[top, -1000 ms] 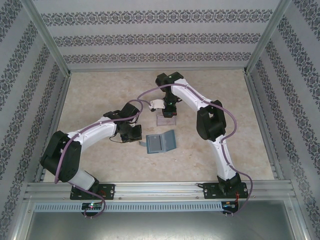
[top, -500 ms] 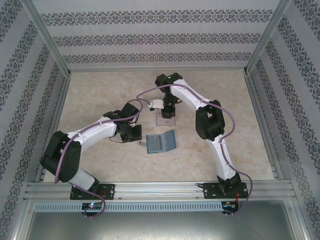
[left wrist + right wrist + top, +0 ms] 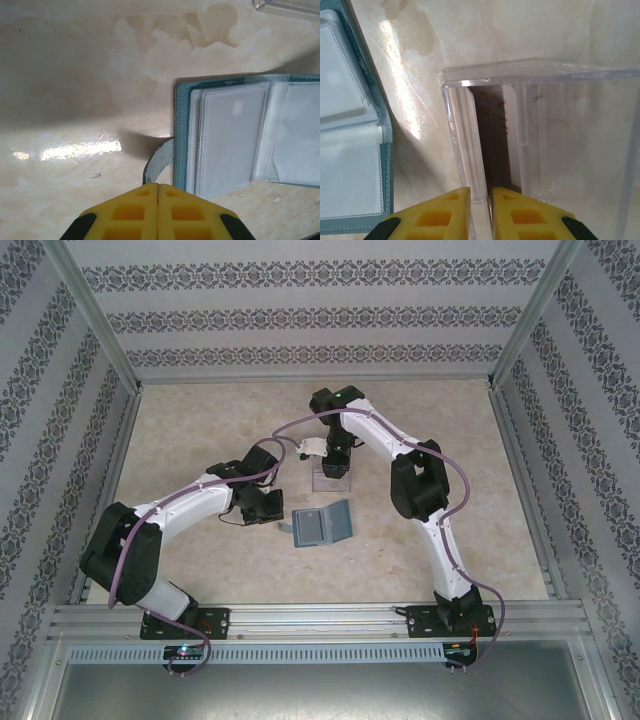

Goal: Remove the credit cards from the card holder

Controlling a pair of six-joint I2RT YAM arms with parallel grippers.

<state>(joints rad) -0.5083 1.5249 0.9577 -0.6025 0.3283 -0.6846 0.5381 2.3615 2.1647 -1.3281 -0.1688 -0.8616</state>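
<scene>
Our left gripper (image 3: 158,187) has its yellow fingers pressed together with nothing between them. The card holder (image 3: 225,145) lies open and flat just ahead and to their right, its closure tab (image 3: 157,162) curling almost at the fingertips. The right gripper (image 3: 481,194) shows a narrow slit between its fingers, poised over the clear box (image 3: 560,75), where a dark credit card (image 3: 492,135) stands on edge just beyond the tips. We judge the cards light, stiff and slick (thin edges, little to pinch), sitting snug in soft sleeves. Better to pin the floppy holder by its teal border and draw a card out by an exposed edge.
</scene>
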